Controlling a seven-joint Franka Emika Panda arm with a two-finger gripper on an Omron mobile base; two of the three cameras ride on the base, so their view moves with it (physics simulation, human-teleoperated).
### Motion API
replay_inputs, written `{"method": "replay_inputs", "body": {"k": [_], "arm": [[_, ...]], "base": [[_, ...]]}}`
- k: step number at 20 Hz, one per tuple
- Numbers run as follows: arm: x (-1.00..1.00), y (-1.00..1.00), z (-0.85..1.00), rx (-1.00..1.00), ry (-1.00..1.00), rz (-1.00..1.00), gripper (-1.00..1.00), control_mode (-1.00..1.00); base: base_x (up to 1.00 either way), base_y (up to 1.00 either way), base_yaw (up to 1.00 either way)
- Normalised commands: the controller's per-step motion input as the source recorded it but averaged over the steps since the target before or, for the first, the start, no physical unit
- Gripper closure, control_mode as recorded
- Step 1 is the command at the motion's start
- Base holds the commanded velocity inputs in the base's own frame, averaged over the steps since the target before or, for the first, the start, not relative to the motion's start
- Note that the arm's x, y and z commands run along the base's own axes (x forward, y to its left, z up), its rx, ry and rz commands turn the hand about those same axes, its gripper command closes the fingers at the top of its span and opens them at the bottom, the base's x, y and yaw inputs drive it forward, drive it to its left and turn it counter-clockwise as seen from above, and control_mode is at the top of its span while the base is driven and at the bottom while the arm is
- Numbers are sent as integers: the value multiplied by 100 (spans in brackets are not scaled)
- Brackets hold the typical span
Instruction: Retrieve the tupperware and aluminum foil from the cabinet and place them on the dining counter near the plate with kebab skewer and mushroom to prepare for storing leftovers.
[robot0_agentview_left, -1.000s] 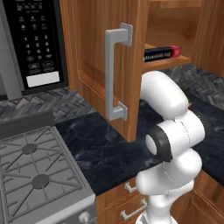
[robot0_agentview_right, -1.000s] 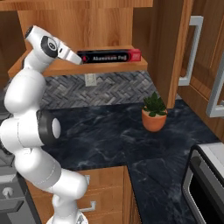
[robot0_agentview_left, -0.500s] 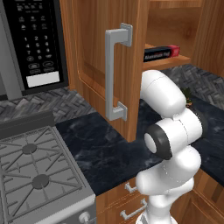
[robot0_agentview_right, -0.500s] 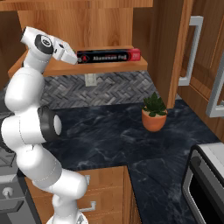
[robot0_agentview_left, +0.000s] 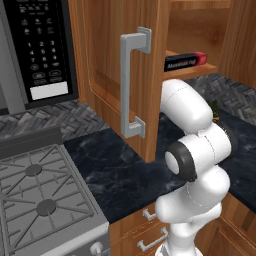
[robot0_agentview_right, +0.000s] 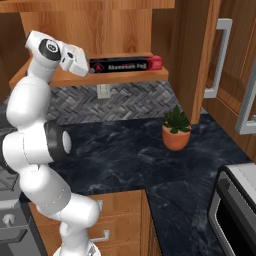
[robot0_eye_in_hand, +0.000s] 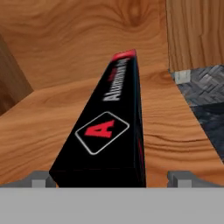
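The aluminum foil is a long black box with one red end (robot0_agentview_right: 125, 64), lying on the lower shelf of the open wall cabinet (robot0_agentview_right: 150, 76). In the left base view, the foil box (robot0_agentview_left: 185, 61) shows past the door edge. My gripper (robot0_agentview_right: 89, 70) is at the box's left end, level with the shelf. In the hand view the foil box (robot0_eye_in_hand: 109, 127) runs straight away from me, and my gripper (robot0_eye_in_hand: 112, 178) is open, with one tip on each side of the box's near end. The tupperware and the plate are out of view.
The open cabinet door (robot0_agentview_left: 107, 75) with its grey handle hangs left of my arm. A potted plant (robot0_agentview_right: 176, 131) stands on the dark counter (robot0_agentview_right: 125, 155) under the shelf. A microwave (robot0_agentview_left: 35, 50) and stove (robot0_agentview_left: 40, 200) lie to the left, and another open door (robot0_agentview_right: 220, 55) to the right.
My hand has shifted only slightly at the foil box's left end. The jaws stay open and the box has moved slightly to the right.
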Motion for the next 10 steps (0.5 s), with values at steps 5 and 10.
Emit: {"method": "replay_inputs", "body": {"k": [5, 10], "arm": [[91, -43, -37, 0, 16, -6, 100, -100], [78, -58, -39, 0, 27, 0, 100, -100]], "base": [[0, 0, 0], [0, 0, 0]]}}
